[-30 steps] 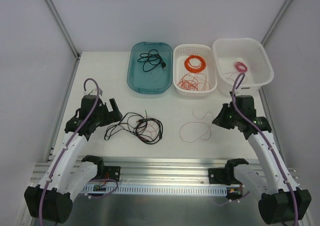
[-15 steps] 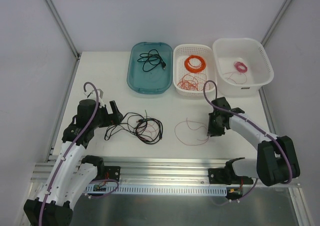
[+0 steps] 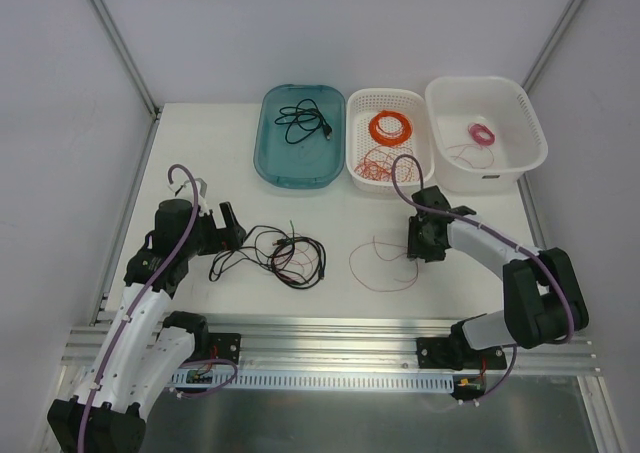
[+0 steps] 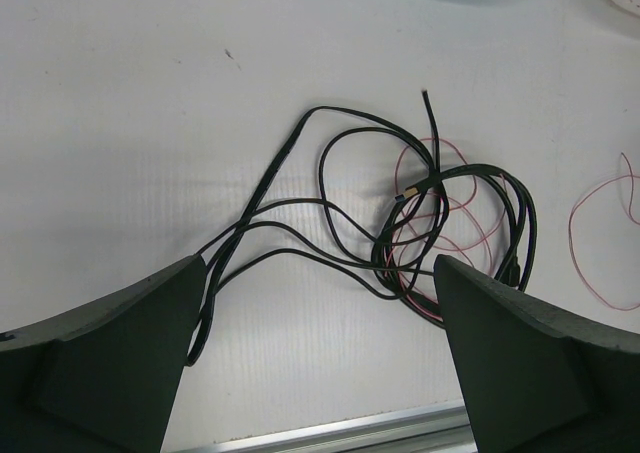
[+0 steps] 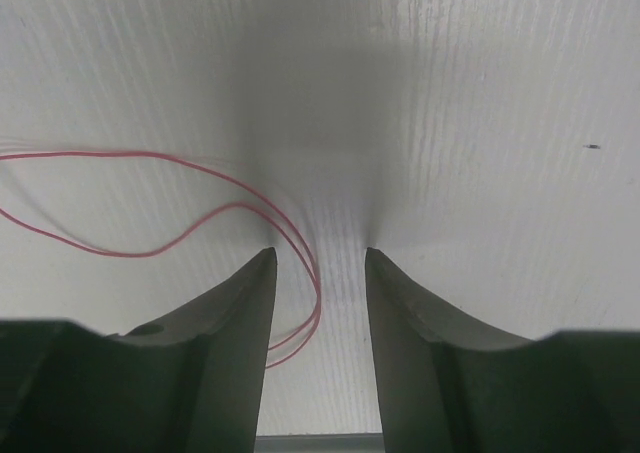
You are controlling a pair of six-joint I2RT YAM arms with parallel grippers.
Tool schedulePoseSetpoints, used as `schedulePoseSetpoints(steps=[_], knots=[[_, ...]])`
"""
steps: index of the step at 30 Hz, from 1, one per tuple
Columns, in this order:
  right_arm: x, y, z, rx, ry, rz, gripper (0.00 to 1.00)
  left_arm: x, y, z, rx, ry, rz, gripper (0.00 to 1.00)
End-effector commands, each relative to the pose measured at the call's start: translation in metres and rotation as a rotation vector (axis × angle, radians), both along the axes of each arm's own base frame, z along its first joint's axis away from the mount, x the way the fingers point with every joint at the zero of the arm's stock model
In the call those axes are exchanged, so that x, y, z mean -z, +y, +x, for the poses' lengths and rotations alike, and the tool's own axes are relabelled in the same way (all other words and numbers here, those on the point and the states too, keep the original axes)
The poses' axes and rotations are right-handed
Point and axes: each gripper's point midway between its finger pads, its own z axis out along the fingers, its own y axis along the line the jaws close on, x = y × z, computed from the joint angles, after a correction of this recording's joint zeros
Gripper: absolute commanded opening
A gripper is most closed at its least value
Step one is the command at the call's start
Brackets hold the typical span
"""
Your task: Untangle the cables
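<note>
far edge: teal tray (image 3: pixel 300 170), two white baskets (image 3: pixel 490 176) | mid-table: cables (image 3: pixel 285 255), loose red wire (image 3: pixel 351 261) | gap between: bare table (image 3: pixel 340 221)

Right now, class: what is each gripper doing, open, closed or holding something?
Left gripper: open, holding nothing, near the tangled cables.
Right gripper: open, jaws either side of the red wire, not clamped.

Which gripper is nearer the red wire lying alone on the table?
Right. The right gripper sits over one end of the red wire, strands between its fingers; the left gripper is far off, beside the tangled clump.
</note>
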Motion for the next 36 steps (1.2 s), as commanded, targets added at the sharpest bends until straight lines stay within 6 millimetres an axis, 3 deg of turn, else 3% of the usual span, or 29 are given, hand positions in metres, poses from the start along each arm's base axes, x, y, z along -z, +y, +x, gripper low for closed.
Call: schedulePoseSetpoints(steps=[1,9,13,14,16,19,23,26,28,30,33,36], knots=[[-0.004,0.008,0.014,-0.03,-0.026,0.018,0.44,-0.006,-0.001,0.005,0.023,-0.036,0.007,0.99],[0.011,0.015,-0.001,-0.058,0.056,0.027,0.31,-0.005,-0.001,0.005,0.024,-0.033,0.009,0.99],[0.017,0.024,-0.008,-0.081,0.094,0.045,0.17,-0.004,-0.001,0.005,0.024,-0.03,0.009,0.99],[0.018,0.024,-0.01,-0.086,0.098,0.039,0.08,-0.004,-0.001,0.005,0.022,-0.03,0.01,0.99],[0.014,0.024,-0.01,-0.097,0.093,0.026,0.01,-0.004,0.0,0.006,0.021,-0.032,0.011,0.99],[-0.003,0.021,-0.005,-0.102,0.052,0.015,0.01,-0.004,0.0,0.005,0.019,-0.031,0.013,0.99],[-0.049,0.015,0.011,-0.114,-0.061,-0.013,0.01,-0.004,0.0,0.006,0.018,-0.032,0.014,0.99],[-0.102,0.009,0.025,-0.114,-0.181,-0.025,0.01,-0.004,0.001,0.006,0.015,-0.031,0.016,0.99],[-0.147,0.003,0.034,-0.095,-0.283,-0.015,0.01,-0.004,0.001,0.006,0.015,-0.031,0.016,0.99],[-0.175,-0.004,0.037,-0.1,-0.332,-0.018,0.01,-0.003,0.002,0.006,0.014,-0.029,0.019,0.99],[-0.251,-0.023,0.052,-0.048,-0.511,-0.024,0.01,-0.003,0.0,0.005,0.02,-0.03,0.017,0.99],[-0.299,-0.047,0.06,0.015,-0.628,-0.069,0.01,-0.004,0.001,0.006,0.017,-0.03,0.016,0.99]])
